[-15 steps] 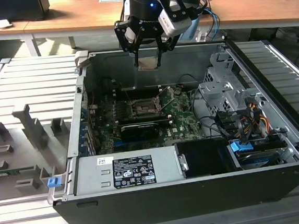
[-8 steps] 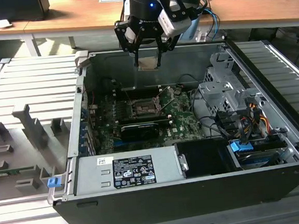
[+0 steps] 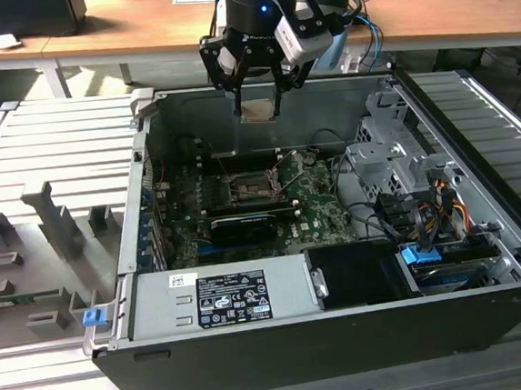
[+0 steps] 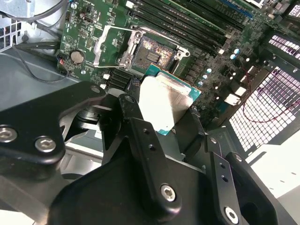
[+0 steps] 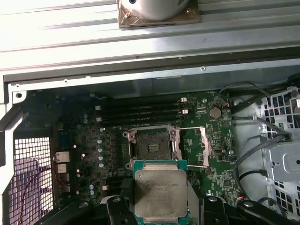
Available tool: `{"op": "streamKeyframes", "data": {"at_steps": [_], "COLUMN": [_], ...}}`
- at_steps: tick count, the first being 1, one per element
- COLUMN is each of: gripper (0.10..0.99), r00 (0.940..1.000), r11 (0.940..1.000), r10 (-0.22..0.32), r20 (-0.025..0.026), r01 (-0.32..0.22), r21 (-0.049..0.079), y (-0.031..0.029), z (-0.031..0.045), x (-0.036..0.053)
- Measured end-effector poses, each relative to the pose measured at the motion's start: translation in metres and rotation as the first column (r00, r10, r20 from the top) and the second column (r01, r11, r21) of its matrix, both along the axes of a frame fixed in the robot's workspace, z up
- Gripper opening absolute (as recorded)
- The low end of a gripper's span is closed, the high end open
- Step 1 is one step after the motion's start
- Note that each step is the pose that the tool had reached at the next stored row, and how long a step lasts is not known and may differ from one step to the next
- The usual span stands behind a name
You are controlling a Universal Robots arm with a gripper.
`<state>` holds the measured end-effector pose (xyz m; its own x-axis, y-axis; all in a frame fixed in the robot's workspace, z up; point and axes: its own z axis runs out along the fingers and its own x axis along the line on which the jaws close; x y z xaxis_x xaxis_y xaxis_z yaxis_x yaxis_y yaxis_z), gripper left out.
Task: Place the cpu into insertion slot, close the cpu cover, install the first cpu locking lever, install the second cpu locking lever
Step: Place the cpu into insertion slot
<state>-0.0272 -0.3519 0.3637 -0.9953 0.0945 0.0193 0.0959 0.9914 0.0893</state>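
Closest to you in the second wrist view are the black fingers (image 4: 138, 131) of the gripper (image 4: 165, 112). They are closed onto the cpu (image 4: 164, 101) and pinch it by two opposite edges. Its silvery top faces the camera, and a thin green border shows along the edges the fingers leave free. In the first wrist view you see the same hold: the cpu (image 5: 161, 194) sits squarely between the two fingertips, touching nothing else.

From the exterior view, your gripper (image 3: 257, 108) hangs high inside the open computer case (image 3: 257, 360), with the chip level between the fingertips. The motherboard (image 3: 321, 212) lies well below them.

Beneath and beyond the fingertips you can see the insertion slot (image 5: 152, 146), its square contact field bare and well apart from the chip. The cpu cover (image 4: 105, 44) is swung open, and its silvery frame stands up at one side of the slot. Past the slot from the fingertips run the dark memory slots (image 5: 140, 112). Under the fingers in the exterior view, on the near side of the slot, a long black card (image 3: 242, 226) lies across the board.
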Motion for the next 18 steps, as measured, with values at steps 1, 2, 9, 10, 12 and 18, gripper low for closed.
{"op": "streamKeyframes", "data": {"at_steps": [1,2,9,10,12,18], "gripper": [0.541,0.541,0.541,0.541,0.541,0.541], "r00": [1.0000,1.0000,1.0000,0.9999,0.9999,0.9999], "r11": [1.0000,1.0000,1.0000,0.9999,0.9999,0.9999], "r10": [-0.001,-0.002,-0.009,-0.011,-0.012,-0.017], "r20": [0.0000,0.0000,0.0000,0.0000,0.0000,0.0000], "r01": [0.001,0.002,0.009,0.011,0.012,0.017], "r21": [0.000,0.000,0.000,0.000,0.000,0.000], "y": [0.0000,0.0000,0.0000,0.0000,0.0000,0.0000], "z": [0.0000,0.0000,0.0000,0.0000,0.0000,0.0000], "x": [0.0000,0.0000,0.0000,0.0000,0.0000,0.0000]}}
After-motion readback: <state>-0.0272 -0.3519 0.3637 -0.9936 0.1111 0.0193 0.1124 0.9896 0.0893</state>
